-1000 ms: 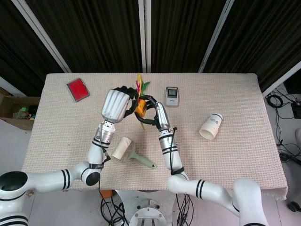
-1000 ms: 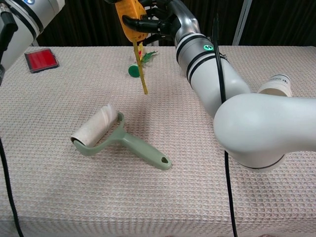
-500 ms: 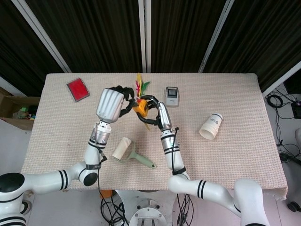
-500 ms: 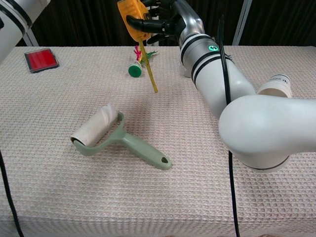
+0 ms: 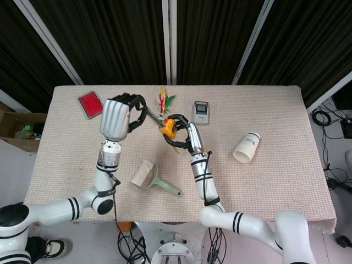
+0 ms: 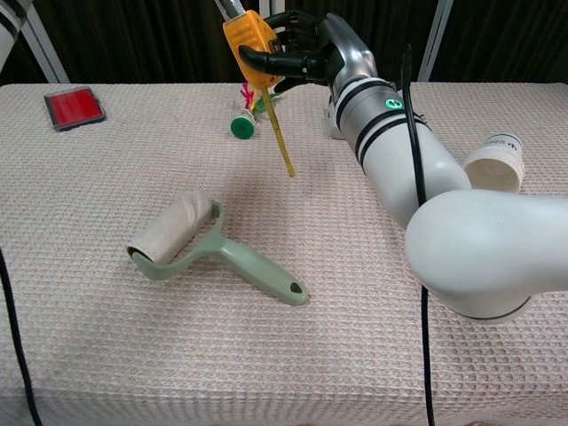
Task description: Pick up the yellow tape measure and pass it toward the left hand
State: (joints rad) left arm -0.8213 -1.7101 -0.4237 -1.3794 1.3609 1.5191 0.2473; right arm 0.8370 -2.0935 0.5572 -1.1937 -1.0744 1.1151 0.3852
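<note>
The yellow tape measure (image 6: 246, 37) is being held clear above the counter (image 6: 373, 293) by the right hand (image 6: 297, 53), whose fingers (image 6: 266, 59) are being wrapped around its case. A strip of tape is hanging down from the case at a slant, its tip well above the cloth. In the head view the left hand (image 5: 115, 116) is being held just to the robot's left of the case, near it but apart, palm side facing away from the camera. Its fingers (image 5: 133, 100) are being kept curled, seemingly around the end of a grey blade running to the case, though it cannot be told for sure. The blade is judged to be being pulled out of the case by the left hand across that short sideways gap.
</note>
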